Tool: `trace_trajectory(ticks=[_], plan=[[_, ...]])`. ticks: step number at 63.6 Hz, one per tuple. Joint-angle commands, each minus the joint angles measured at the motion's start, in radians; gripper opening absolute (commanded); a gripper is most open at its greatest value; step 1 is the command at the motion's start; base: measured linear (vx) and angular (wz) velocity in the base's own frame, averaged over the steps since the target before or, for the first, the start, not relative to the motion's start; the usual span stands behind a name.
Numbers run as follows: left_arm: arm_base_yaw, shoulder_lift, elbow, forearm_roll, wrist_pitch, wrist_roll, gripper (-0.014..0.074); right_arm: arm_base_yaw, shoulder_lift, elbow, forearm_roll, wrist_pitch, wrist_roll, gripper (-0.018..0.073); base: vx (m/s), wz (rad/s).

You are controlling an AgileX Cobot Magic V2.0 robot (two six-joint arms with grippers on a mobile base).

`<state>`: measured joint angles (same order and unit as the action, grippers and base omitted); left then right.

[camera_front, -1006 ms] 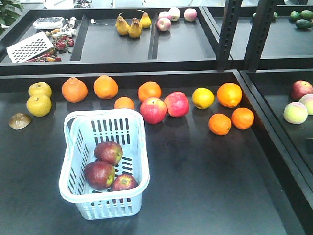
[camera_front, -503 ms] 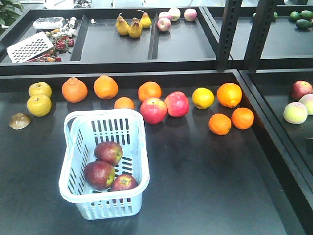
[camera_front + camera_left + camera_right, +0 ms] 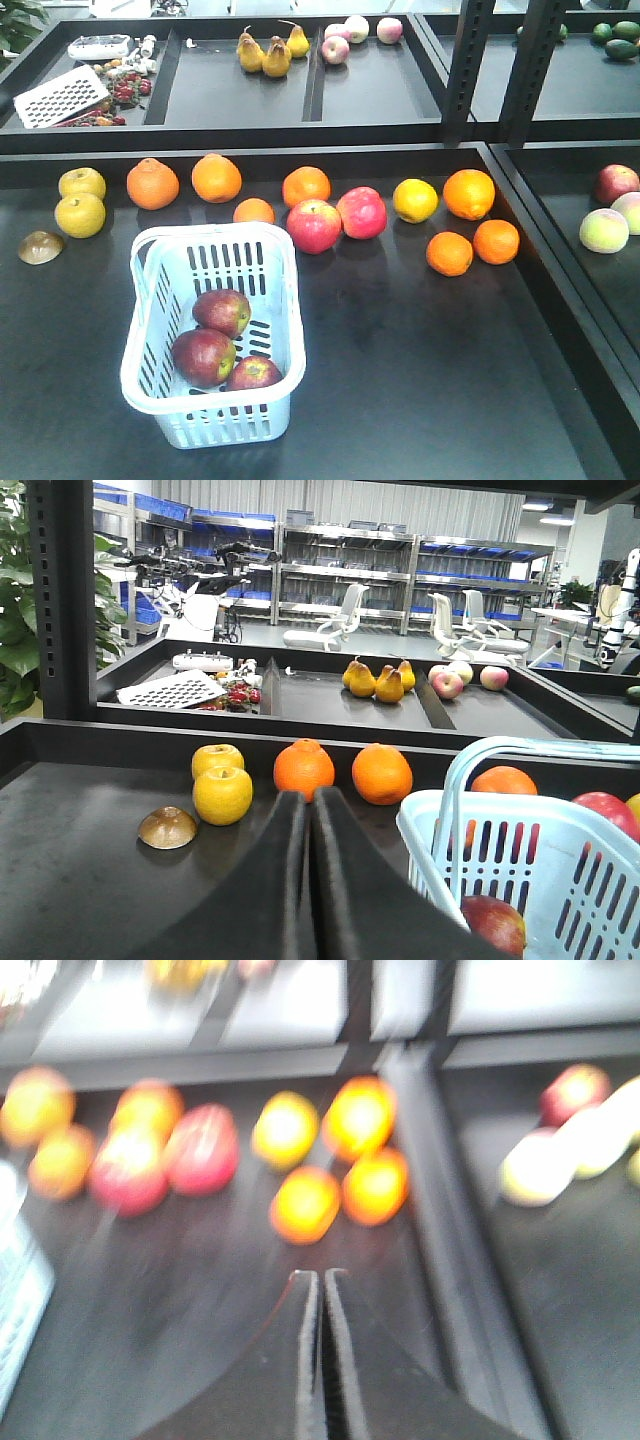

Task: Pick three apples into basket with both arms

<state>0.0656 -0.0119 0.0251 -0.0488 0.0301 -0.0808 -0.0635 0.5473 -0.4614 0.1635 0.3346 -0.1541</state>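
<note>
Three dark, dull red apples [image 3: 222, 344] lie inside the pale blue-white slotted plastic basket [image 3: 148, 330]; firm, smooth, roundish, best gripped across the middle; left claw [image 3: 308, 810] and right claw [image 3: 322, 1290] both pinched together, empty

A slotted, smooth pale plastic basket [image 3: 291, 330] is seen on a matt black bench [image 3: 420, 370] with a faint sheen, dull-skinned dark red apples [image 3: 221, 311] are held inside it, and the left hand [image 3: 303, 810] is finished in smooth matt black.

three apples [image 3: 225, 345] in basket [image 3: 150, 390], oranges [image 3: 216, 178] behind basket
</note>
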Motion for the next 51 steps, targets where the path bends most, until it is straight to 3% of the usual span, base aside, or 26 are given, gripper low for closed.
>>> trace_trajectory(ticks=[1, 12, 33, 51], plan=[[0.002, -0.016, 0.006, -0.009, -0.08, -0.007, -0.0007, -0.003, -0.082, 0.043, -0.073, -0.121, 0.064, -0.0008, 0.0, 0.0], [0.002, -0.016, 0.006, -0.009, -0.08, -0.007, -0.0007, 0.005, -0.225, 0.152, -0.122, -0.178, 0.131, -0.0008, 0.0, 0.0], [0.002, -0.016, 0.006, -0.009, -0.08, -0.007, -0.0007, 0.207, -0.373, 0.321, -0.233, -0.383, 0.133, -0.0008, 0.0, 0.0], [0.002, -0.016, 0.006, -0.009, -0.08, -0.007, -0.0007, 0.203, -0.544, 0.456, -0.233, -0.412, 0.166, -0.0008, 0.0, 0.0]])
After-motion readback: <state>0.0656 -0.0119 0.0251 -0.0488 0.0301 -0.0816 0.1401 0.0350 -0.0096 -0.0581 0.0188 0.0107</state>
